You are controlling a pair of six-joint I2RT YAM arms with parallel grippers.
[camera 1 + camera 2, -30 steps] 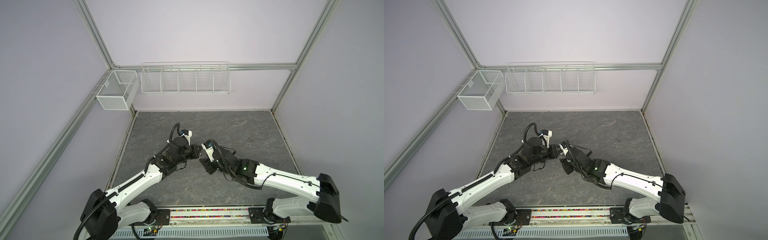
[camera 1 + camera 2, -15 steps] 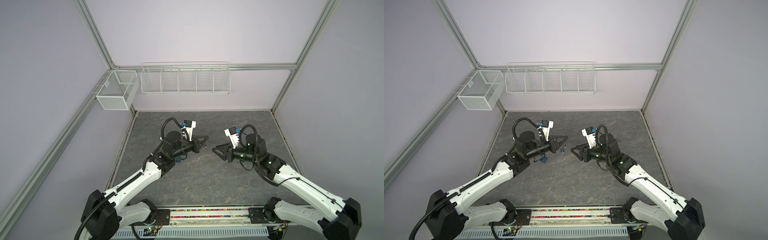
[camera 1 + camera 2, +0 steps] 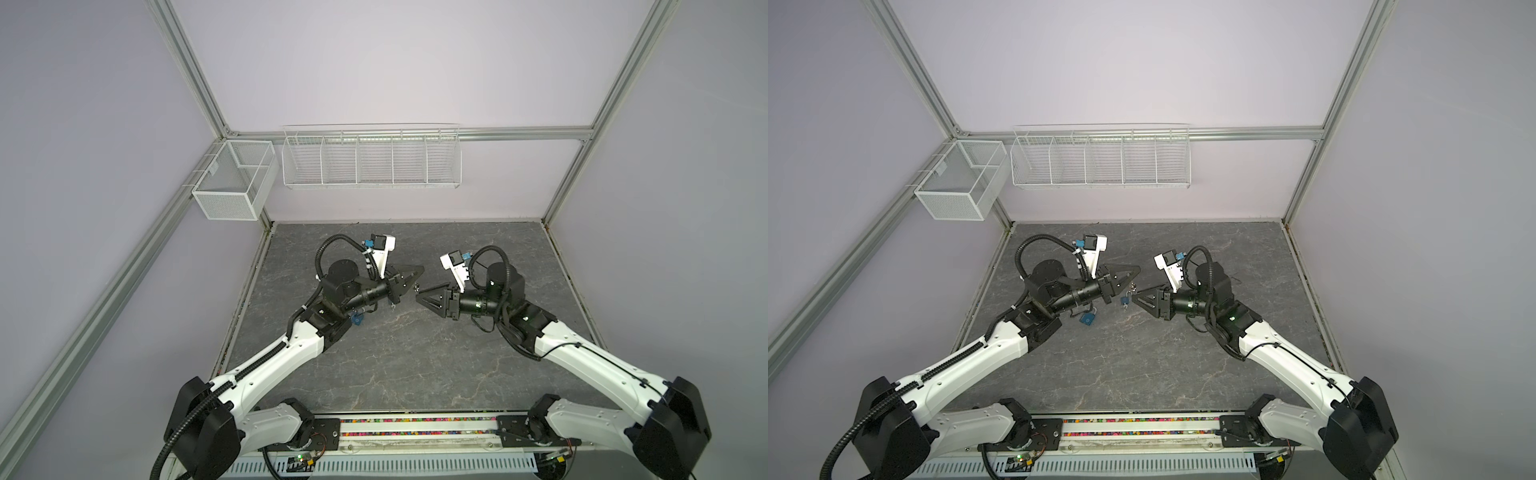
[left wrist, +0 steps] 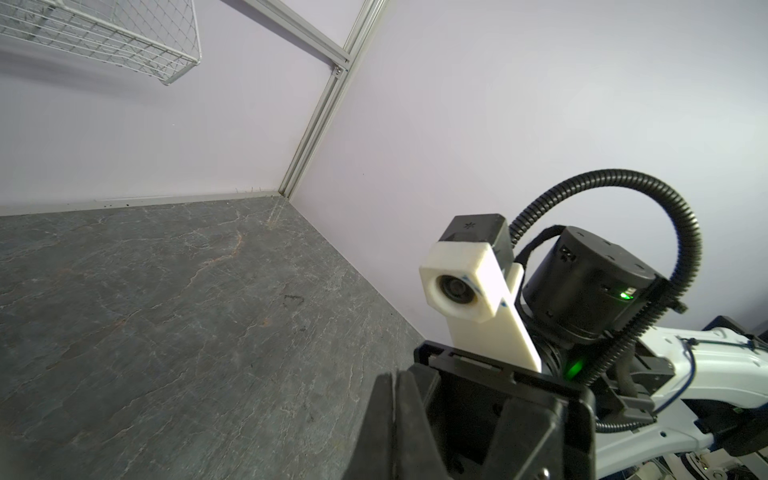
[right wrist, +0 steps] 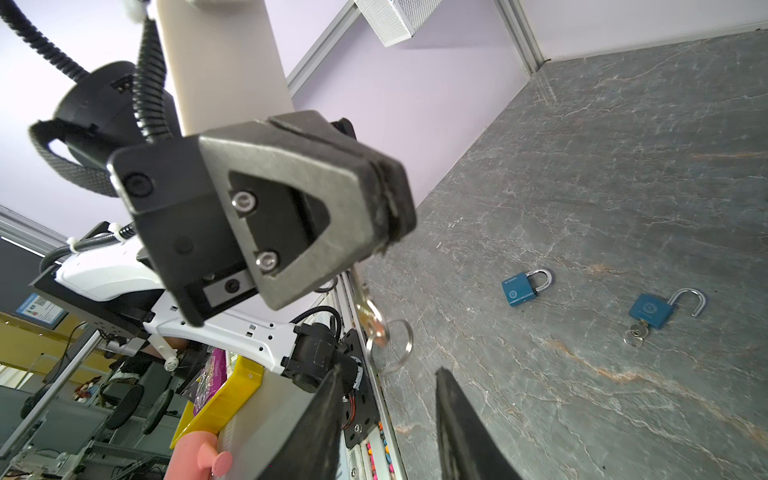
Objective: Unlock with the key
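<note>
No readable text, white marks on blue padlocks (image 5: 519, 289) too small

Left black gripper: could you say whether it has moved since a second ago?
Yes: the left black gripper moved rightwards and towards the long white wire basket.

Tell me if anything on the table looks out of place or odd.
The open padlock lies with its shackle swung out and a key ring at its base; the shut padlock sits beside it. The left gripper pinches another key in the air, its ring dangling. Nothing looks damaged.
</note>
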